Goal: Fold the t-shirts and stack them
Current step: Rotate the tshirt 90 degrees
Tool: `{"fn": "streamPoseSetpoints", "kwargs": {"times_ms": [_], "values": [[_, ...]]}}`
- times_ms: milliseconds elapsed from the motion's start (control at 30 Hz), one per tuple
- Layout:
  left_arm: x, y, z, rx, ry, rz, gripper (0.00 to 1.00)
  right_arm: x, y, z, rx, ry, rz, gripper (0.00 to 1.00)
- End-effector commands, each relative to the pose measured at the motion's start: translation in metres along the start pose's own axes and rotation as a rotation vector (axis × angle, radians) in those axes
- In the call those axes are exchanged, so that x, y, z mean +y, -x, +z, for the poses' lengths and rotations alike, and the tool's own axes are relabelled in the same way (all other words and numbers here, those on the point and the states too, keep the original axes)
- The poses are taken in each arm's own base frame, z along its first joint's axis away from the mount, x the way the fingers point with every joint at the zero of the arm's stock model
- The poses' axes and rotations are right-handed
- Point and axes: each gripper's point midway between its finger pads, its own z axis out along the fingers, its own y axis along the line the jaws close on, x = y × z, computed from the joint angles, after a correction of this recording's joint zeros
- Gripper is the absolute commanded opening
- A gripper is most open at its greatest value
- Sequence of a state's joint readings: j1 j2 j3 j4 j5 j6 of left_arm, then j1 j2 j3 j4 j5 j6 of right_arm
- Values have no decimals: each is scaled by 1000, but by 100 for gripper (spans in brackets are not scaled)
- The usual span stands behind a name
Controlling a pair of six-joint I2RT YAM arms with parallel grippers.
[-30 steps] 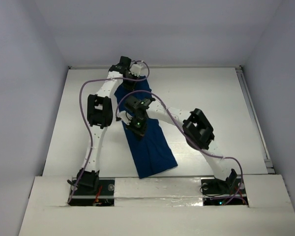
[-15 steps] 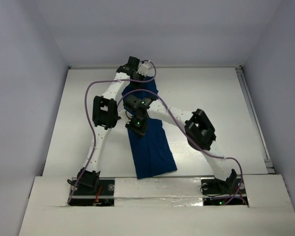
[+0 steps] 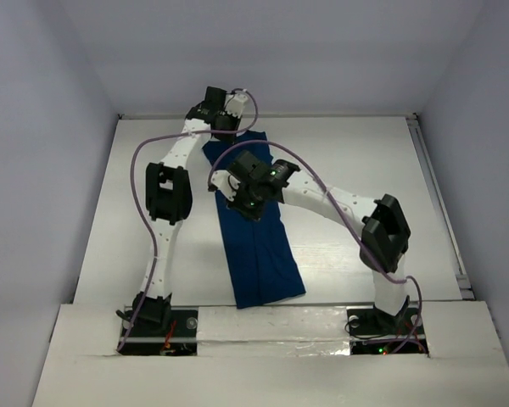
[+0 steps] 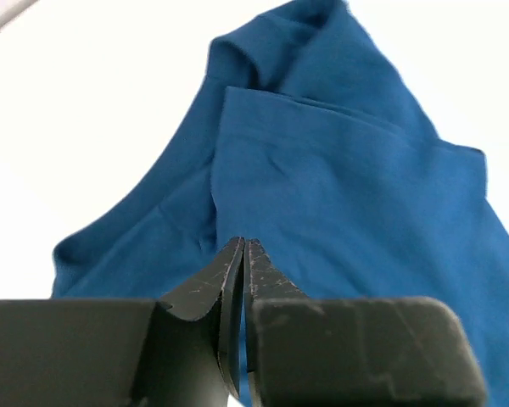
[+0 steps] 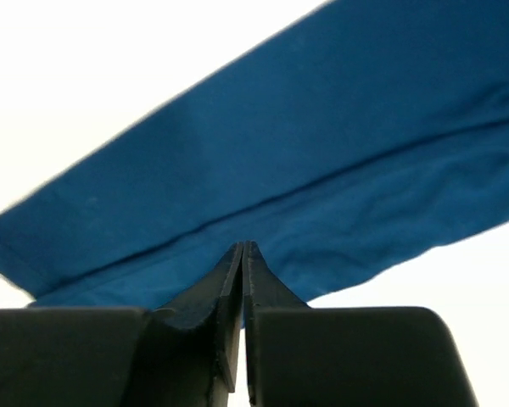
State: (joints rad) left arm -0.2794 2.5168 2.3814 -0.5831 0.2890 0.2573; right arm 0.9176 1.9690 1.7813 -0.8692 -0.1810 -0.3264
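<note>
From overhead, the shirt (image 3: 259, 254) is lying on the counter (image 3: 365, 161) as a long blue strip, running from the near edge between the two arm bases up toward the far side, leaning a little to the left as it goes. The left pincer (image 3: 226, 129) is hanging over the strip's far end, and the right pincer (image 3: 244, 203) is sitting over the strip about midway along, with green lights glowing on that wrist and purple cables (image 3: 144, 170) looping off both arms. The overhead view is too distant to show the fingers, but the wrist cameras are filling that in. On the left wrist, the left pincer (image 4: 243, 254) is pressed together tip to tip above the shirt (image 4: 339, 186), and here the layers are showing: one flat panel lying over another, with a bunched, rumpled end beyond it against the white counter (image 4: 85, 110). On the right wrist, the right pincer (image 5: 242, 254) is also pressed together, only a hairline slit between the pads, while the shirt (image 5: 322, 144) is crossing the picture on a slant with a lengthwise fold line down it and bright counter (image 5: 110, 68) on both sides. Whether either pincer is nipping cloth, I cannot tell.
</note>
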Motion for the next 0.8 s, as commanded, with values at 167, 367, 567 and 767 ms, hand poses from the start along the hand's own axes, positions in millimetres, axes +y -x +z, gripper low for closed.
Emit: {"fn": "streamPoseSetpoints", "kwargs": {"times_ms": [167, 367, 567, 767], "values": [[-58, 46, -169, -238, -115, 281, 0, -13, -33, -21, 44, -125, -162, 30], [-78, -16, -218, -358, -52, 383, 0, 10, -41, -77, -112, -154, -335, 68], [-107, -76, -183, -248, -208, 281, 0, 19, -37, -101, -202, -164, -300, 0], [-107, -92, -126, -81, -283, 164, 0, 31, -58, -64, -135, -57, -290, 0]]}}
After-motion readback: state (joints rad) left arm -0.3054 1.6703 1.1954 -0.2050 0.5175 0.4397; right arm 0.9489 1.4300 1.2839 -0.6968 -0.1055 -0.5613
